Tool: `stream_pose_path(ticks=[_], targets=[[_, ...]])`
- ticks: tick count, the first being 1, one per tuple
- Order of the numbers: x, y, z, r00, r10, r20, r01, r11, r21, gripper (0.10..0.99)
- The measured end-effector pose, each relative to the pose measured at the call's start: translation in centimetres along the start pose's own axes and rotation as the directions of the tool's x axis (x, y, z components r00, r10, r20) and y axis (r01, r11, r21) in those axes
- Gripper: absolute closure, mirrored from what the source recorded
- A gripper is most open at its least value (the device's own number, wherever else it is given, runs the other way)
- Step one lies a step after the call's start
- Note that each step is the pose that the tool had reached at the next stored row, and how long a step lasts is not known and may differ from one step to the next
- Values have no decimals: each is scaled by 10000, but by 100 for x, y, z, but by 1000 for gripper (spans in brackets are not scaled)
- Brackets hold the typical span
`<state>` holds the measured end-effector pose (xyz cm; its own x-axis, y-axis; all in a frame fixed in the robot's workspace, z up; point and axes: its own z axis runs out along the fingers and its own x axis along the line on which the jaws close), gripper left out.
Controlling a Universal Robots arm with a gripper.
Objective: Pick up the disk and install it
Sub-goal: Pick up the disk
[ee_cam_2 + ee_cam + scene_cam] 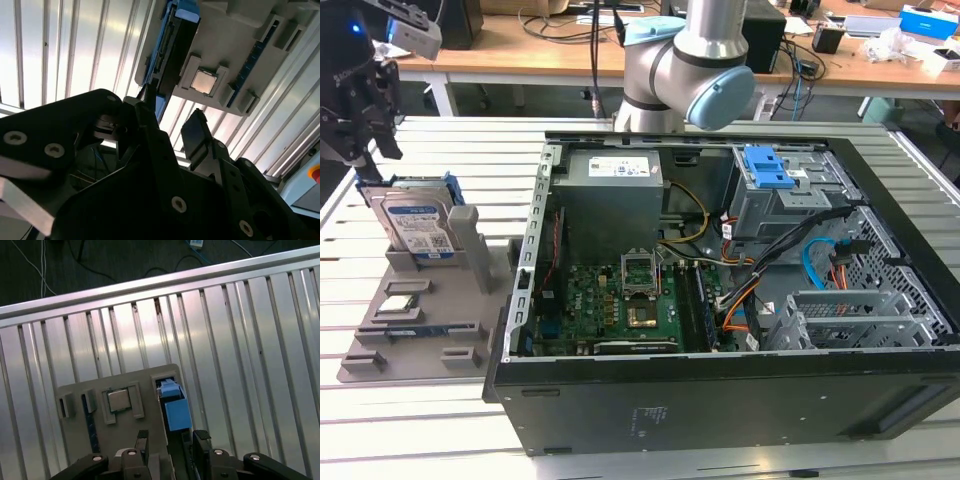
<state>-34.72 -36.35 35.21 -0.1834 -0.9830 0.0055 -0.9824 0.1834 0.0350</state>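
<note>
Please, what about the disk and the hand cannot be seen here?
Bottom edge of the disk: exterior view, sunk in the grey holder.
Its label: first wrist view, the disk is edge-on.
Whether the hand touches the disk: second wrist view, the hand's body covers it.

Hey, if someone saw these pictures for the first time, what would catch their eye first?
The big open computer case lies at the exterior view's right, its board and cables bare. At that view's left the black hand hangs just over the blue-framed disk, which stands on edge in a grey holder.
</note>
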Motion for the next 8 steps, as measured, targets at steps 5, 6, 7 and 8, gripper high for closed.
stream_pose_path(ticks=[5, 6, 7, 8], targets=[[-5, -1, 51, 9957, -924, -30, 924, 9957, 3, 604], [-12, 1, 63, 9934, -1150, -31, 1150, 9934, 3, 604], [-27, 8, 79, 9917, -1288, -7, 1288, 9917, 3, 604], [-37, 13, 87, 9913, -1315, 5, 1315, 9913, 1, 604]])
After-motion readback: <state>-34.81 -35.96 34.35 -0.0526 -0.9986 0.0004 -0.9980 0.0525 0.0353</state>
